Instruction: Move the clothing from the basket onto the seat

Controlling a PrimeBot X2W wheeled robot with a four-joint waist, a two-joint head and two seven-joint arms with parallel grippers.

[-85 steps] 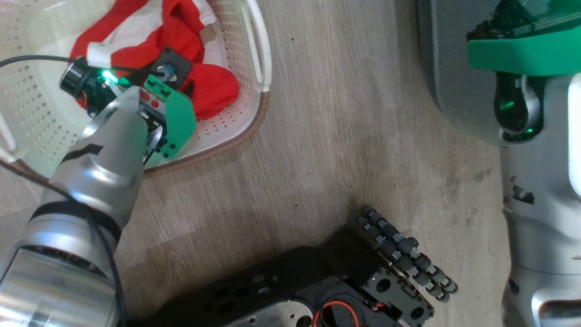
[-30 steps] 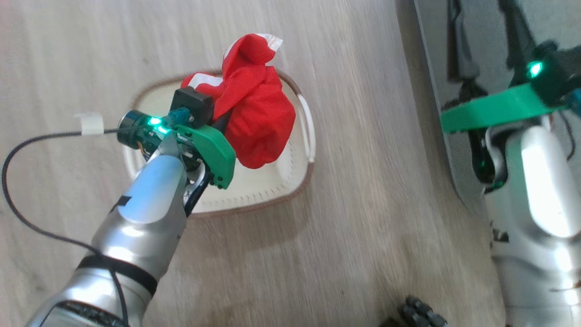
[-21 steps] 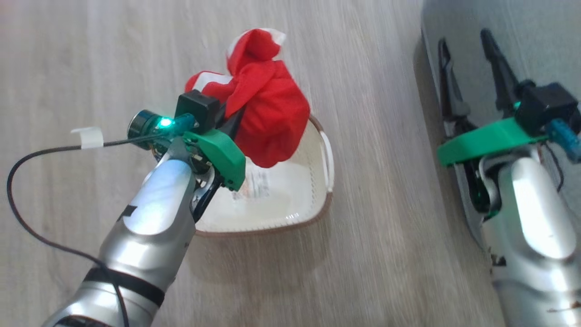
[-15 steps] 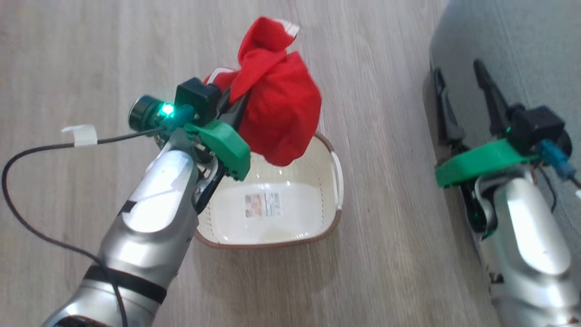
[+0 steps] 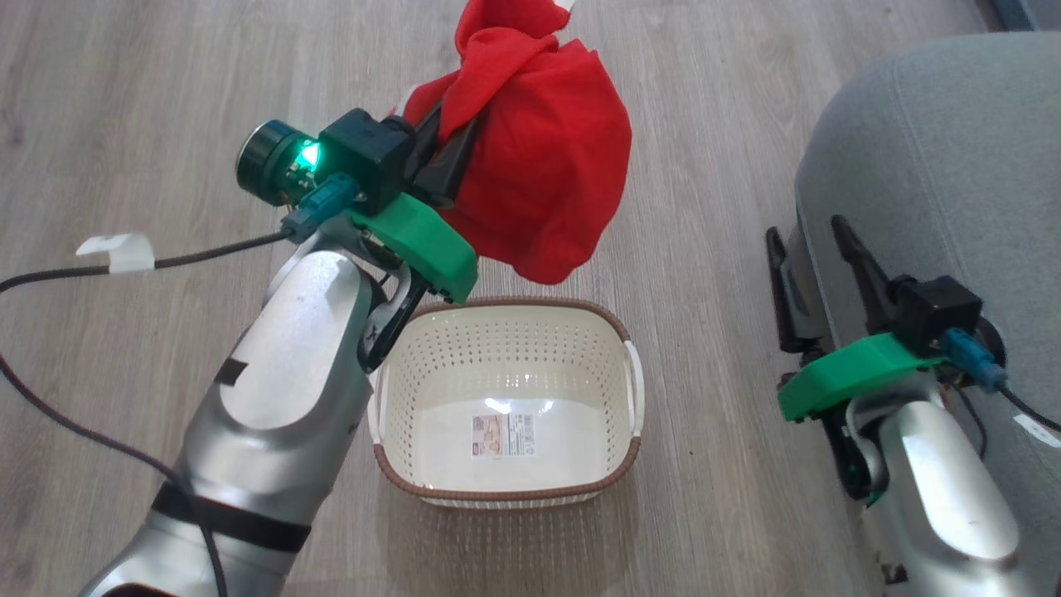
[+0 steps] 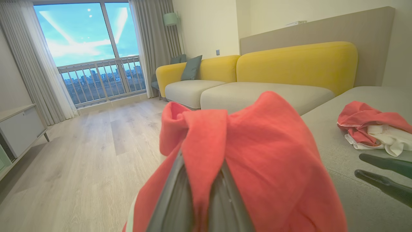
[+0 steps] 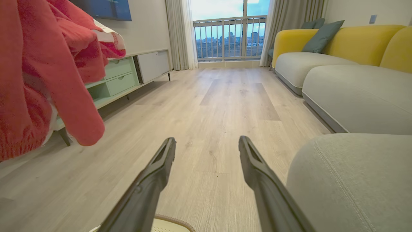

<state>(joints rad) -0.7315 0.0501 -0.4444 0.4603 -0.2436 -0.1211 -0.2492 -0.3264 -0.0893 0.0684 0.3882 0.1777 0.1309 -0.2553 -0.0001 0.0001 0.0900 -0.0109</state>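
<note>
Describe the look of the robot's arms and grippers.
The left arm and right arm are glossy silver; the left has a black band and a black cable with a white tape tag. Each wrist carries a green bracket and black camera box. The left gripper and right gripper have long, dark, tapering fingers.

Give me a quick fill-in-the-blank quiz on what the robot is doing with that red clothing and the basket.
1. The left hand is shut on the ____ clothing, held up clear of the basket.
2. The basket, with no clothing in it, stands on the wooden ____.
3. The right hand is wide ____, holding nothing, beside the seat.
Missing words: red; floor; open.
</note>
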